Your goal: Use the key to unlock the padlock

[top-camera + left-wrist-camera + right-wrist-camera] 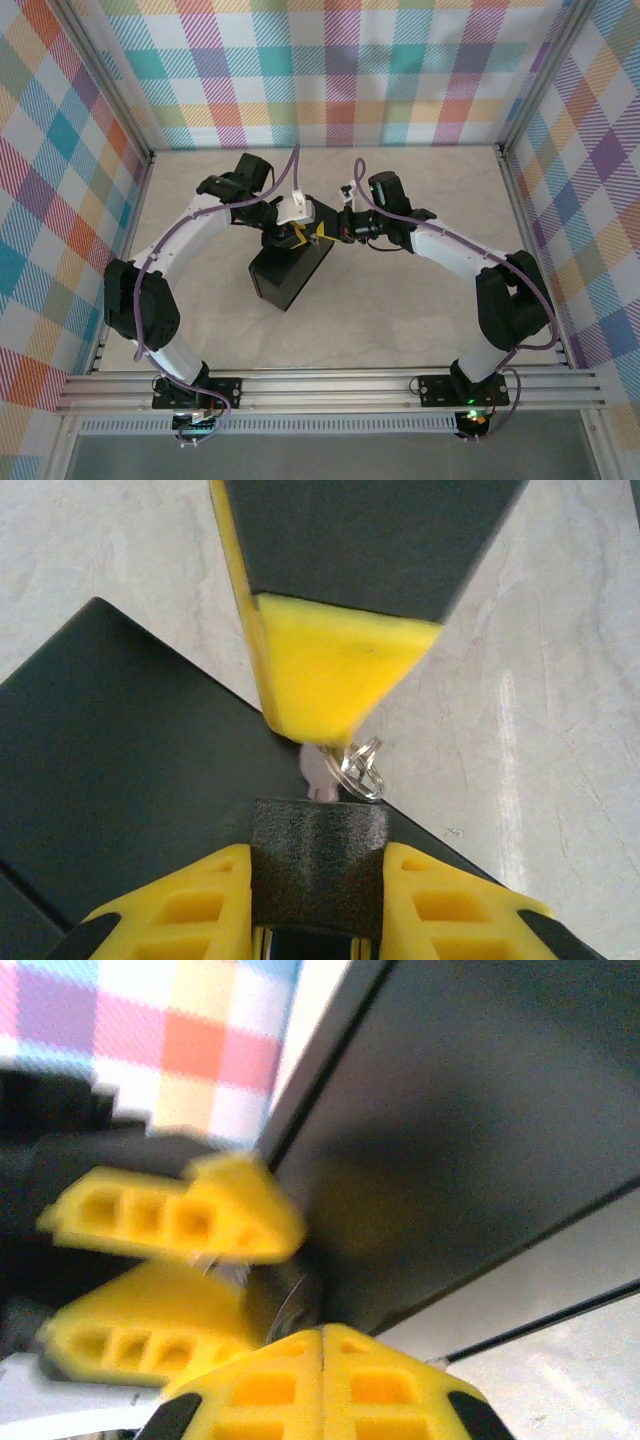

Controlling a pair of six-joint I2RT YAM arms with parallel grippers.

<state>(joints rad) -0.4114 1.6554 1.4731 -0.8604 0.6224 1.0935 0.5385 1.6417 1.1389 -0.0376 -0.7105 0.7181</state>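
The left gripper (318, 880) clamps narrowly on the small dark grey metal padlock (318, 840). The right gripper (325, 715) pinches shut on the thin pale silvery metal key (318, 772), whose long axis points straight at the padlock's face, above the black rectangular box (120, 780).

**Colours and patterns in the work cell, as seen from the room.**
The walls (340, 70) wore a pastel plaid of pink, teal, orange, purple and yellow. The table (420, 300) was pale, faintly veined grey. The box (290, 278) was matte black, the padlock (318, 875) a grainy dark grey and the key (318, 772) silvery pale. The left gripper (318, 852) and right gripper (322, 1360) had yellow fingers. The arms (452, 250) were white with black joints and purple cables (293, 170).
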